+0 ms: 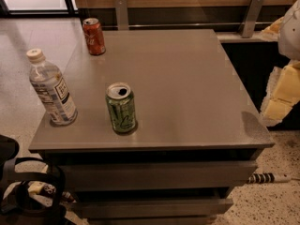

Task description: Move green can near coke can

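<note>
The green can [121,108] stands upright near the front left of the grey cabinet top [187,78], its silver top opened. The coke can [94,36], red with white lettering, stands upright at the back left corner of the top, well behind the green can. My gripper [282,93] shows as a pale yellow and white shape at the right edge of the view, beyond the cabinet's right side and far from both cans. It holds nothing that I can see.
A clear plastic water bottle [50,89] with a white cap stands at the left edge, left of the green can. Drawers [154,175] sit below the front edge. Dark gear [28,191] lies at the bottom left. A wall with metal brackets [121,11] runs behind.
</note>
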